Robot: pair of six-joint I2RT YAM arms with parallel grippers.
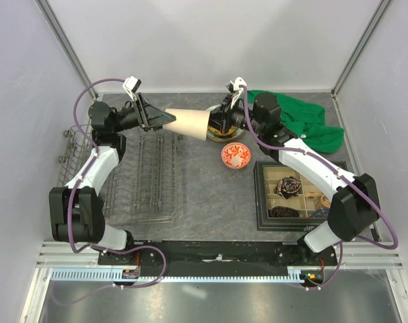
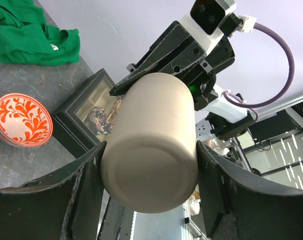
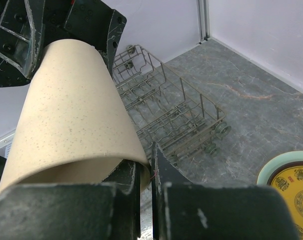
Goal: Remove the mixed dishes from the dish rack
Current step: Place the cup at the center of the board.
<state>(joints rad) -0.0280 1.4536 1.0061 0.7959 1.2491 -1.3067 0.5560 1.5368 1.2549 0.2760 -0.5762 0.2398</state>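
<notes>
The plain beige cup (image 1: pixel 190 122) (image 2: pixel 151 150) (image 3: pixel 71 110) lies on its side in the air, held between both arms above the table's far middle. My left gripper (image 1: pixel 165 119) (image 2: pixel 150 150) clamps its narrow base, one finger on each side. My right gripper (image 1: pixel 216 124) (image 3: pixel 147 160) is shut on the wide rim, one finger inside and one outside. The grey wire dish rack (image 1: pixel 147 182) (image 3: pixel 176 110) sits at the left. A red-and-white bowl (image 1: pixel 235 155) (image 2: pixel 22 120) stands on the table. A yellow-gold plate (image 3: pixel 294 187) lies on a pale green plate (image 3: pixel 269 167).
A black compartmented tray (image 1: pixel 295 195) (image 2: pixel 86 115) holding small items sits at the right. A crumpled green cloth (image 1: pixel 305 121) (image 2: pixel 31 35) lies at the back right. White walls enclose the table on three sides.
</notes>
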